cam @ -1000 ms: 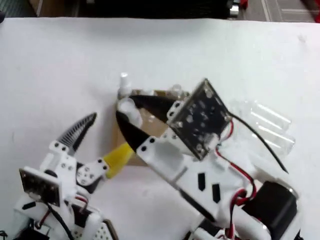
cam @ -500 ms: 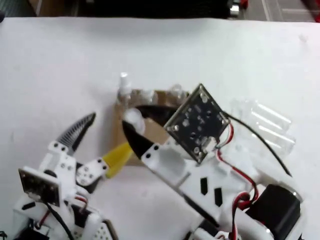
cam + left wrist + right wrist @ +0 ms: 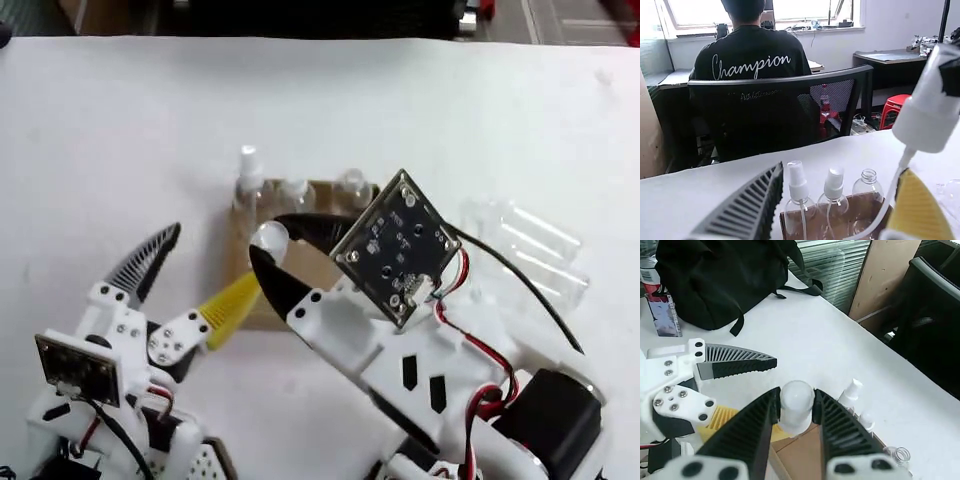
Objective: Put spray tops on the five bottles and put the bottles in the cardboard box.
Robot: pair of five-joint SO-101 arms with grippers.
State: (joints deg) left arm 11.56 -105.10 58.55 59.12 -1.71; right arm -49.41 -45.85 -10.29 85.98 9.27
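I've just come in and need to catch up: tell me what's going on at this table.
The right gripper is shut on a white spray top, holding it over the cardboard box. The left gripper sits open beside the box, holding nothing. At the box's far edge stand two bottles with spray tops on and one open bottle without a top. More clear bottles lie on the table off to the side.

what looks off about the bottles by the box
One bottle at the cardboard box has an open neck, no spray top, unlike the two capped bottles beside it. The right gripper holds a spray top nearby.
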